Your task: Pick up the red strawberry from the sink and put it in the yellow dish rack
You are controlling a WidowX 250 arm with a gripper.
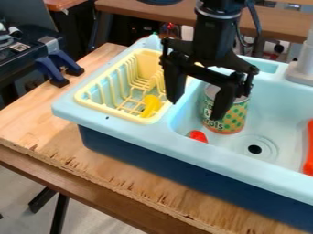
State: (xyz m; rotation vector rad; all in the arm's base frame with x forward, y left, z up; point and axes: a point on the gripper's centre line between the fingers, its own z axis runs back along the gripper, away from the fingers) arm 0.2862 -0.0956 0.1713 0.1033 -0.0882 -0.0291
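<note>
The black gripper (194, 108) hangs over the divider between the yellow dish rack and the sink basin, its two fingers spread wide with nothing between them. Behind the finger on the right of the view, a green and orange dotted can (233, 119) stands upright in the light blue sink (278, 103), partly hidden by that finger. A small red object (197, 135) lies in the basin near the front wall, below the gripper. In the yellow rack (85, 101), a yellow object (150, 106) rests at the front right corner, left of the gripper's other finger in the view.
An orange-red object (309, 148) is in the basin at the right edge of the view. The grey faucet base (300, 72) rises at the upper right. Blue-handled clamps (56, 66) are at the upper left, beside the wooden tabletop (36, 119).
</note>
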